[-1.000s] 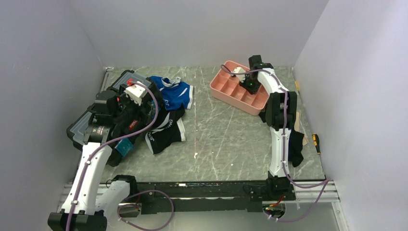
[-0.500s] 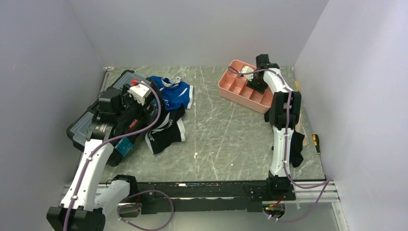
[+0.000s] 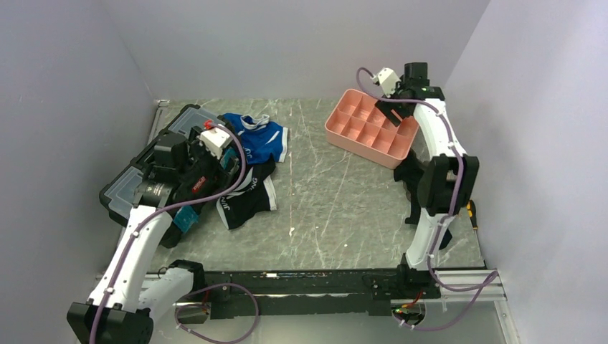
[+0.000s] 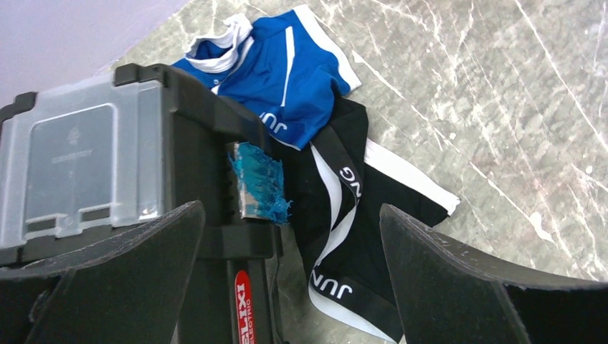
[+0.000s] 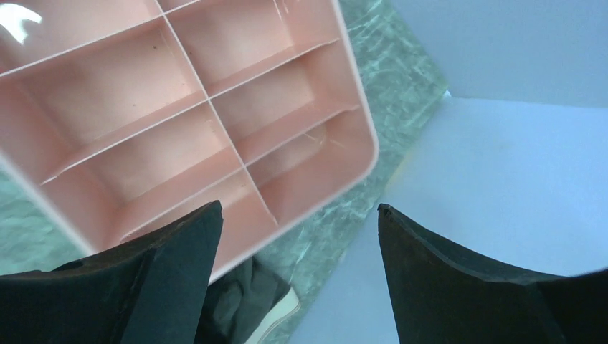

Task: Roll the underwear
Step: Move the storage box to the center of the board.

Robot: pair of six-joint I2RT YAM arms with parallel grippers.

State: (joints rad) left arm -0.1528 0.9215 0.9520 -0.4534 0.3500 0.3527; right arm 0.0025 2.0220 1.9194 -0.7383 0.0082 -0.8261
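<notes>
The underwear [image 3: 247,193] lies crumpled and unrolled on the surface [image 3: 330,208], at about 9 o'clock from its centre in the top view. Its white-striped waistband is twisted. Its far edge is overlapped by the blue-and-white briefs [image 3: 262,140], which sit at its 12 o'clock, and its left side is pressed against the black toolbox [image 4: 93,165]. That crowding probably explains the left arm's pose. The left gripper [image 4: 290,215] hangs over the toolbox's edge with its jaws spread wide and nothing between them, aimed down at the black fabric, seemingly lining up a first pinch. A frayed teal scrap [image 4: 259,188] on the toolbox sits right in that line. The right gripper [image 5: 299,209] is equally wide open and empty. It is rising high above the far corner of the pink tray [image 3: 369,129], at roughly 1 o'clock on the surface and well apart from the garment. That seems to keep the middle free, with the tray perhaps meant to take the finished roll. A dark cloth [image 5: 244,301] shows just past the tray's rim. Rolling has not begun, and the garment likely needs pulling free and flattening first.
</notes>
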